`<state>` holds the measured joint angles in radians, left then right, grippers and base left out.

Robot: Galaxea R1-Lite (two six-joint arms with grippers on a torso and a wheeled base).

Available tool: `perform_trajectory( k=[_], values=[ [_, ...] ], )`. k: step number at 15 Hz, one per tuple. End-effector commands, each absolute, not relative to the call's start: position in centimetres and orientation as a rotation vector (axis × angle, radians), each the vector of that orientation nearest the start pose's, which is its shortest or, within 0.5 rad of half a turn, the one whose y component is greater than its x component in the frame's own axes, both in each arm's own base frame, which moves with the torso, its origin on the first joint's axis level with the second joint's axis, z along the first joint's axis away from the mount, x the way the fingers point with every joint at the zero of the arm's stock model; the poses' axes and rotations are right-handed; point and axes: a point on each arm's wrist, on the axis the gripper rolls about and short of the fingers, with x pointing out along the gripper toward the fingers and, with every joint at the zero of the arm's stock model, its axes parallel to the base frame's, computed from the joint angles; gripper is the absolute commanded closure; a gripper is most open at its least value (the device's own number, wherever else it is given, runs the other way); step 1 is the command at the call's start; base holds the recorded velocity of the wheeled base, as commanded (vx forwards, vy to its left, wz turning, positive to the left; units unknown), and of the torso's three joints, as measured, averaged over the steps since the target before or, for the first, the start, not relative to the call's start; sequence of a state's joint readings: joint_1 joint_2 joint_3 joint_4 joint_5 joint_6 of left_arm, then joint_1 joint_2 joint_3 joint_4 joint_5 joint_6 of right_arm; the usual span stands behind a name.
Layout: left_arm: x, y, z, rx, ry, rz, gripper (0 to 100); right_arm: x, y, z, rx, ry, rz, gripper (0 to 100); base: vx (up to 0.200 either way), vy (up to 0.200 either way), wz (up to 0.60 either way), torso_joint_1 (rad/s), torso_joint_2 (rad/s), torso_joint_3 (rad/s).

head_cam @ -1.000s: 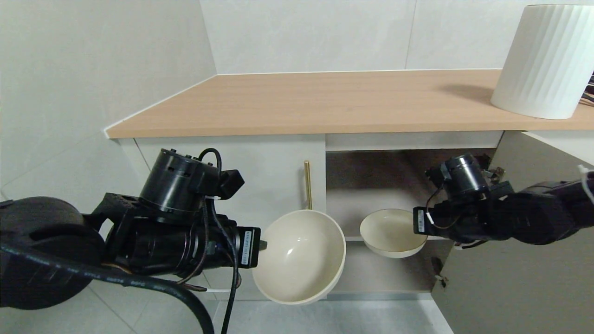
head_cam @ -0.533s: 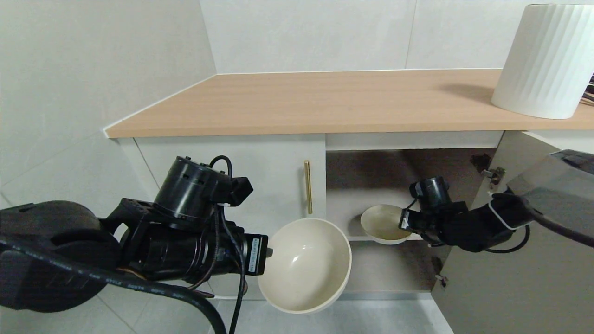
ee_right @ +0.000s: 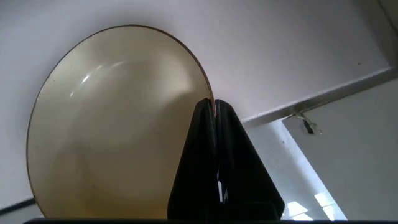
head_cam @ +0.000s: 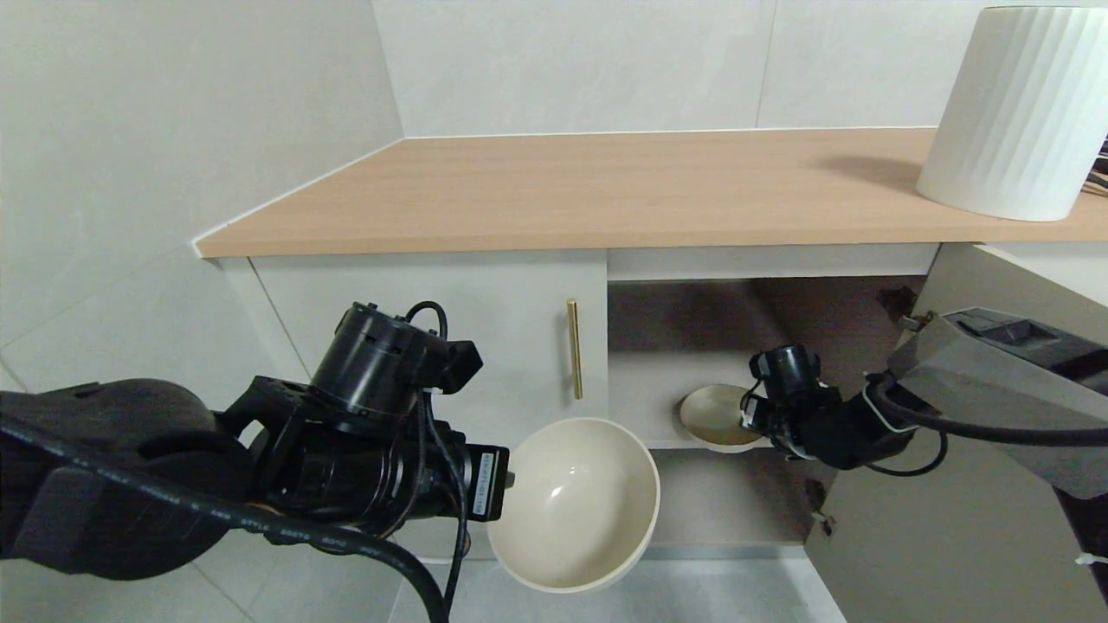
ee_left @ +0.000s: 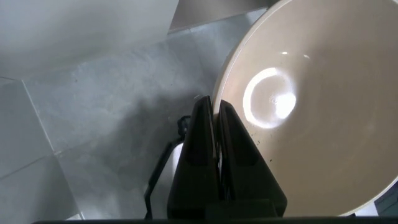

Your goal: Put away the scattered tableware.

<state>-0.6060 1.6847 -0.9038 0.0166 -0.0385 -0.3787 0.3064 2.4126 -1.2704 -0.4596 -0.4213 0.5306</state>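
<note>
A: Which step?
B: Shelving: right gripper [head_cam: 748, 417] pinches the small bowl [head_cam: 711, 415] by its rim, inside the open cabinet [head_cam: 692, 311], just over the shelf [head_cam: 645, 415]; left gripper [head_cam: 509, 478] clamps the big bowl [head_cam: 576, 506] by its rim, outside by the closed door [head_cam: 433, 303].
A: Next?
B: Probably set down, release, back out. Then the left's turn.

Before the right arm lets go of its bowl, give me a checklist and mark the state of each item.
1. Right gripper shut on the small bowl at its rim: ok.
2. Small bowl inside the open cabinet, over the shelf: ok.
3. Small bowl resting on the shelf: cannot tell.
4. Cabinet door swung open, apart from the arm: ok.
5. Left gripper shut on the large bowl: ok.
6. Large bowl put away: not ok, it hangs outside the cabinet.
</note>
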Motion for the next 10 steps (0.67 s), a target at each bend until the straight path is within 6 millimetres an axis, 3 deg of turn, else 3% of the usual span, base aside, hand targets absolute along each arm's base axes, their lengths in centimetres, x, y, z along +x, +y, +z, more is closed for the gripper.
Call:
perform_trajectory(
  k=[1,10],
  values=[
    [23.3,-16.3,15.3,-0.118,0.885,-0.449,100,43.5,12.7,-0.2,0.267,0.586,-0.278,100,0.0,0.0,0.0,0.0,0.0,0.0],
    [24.0,-16.6,14.1,-0.094,0.91,-0.411,100,46.0,13.0,-0.7,0.29,0.532,-0.279,100,0.0,0.0,0.0,0.0,0.0,0.0]
  ],
)
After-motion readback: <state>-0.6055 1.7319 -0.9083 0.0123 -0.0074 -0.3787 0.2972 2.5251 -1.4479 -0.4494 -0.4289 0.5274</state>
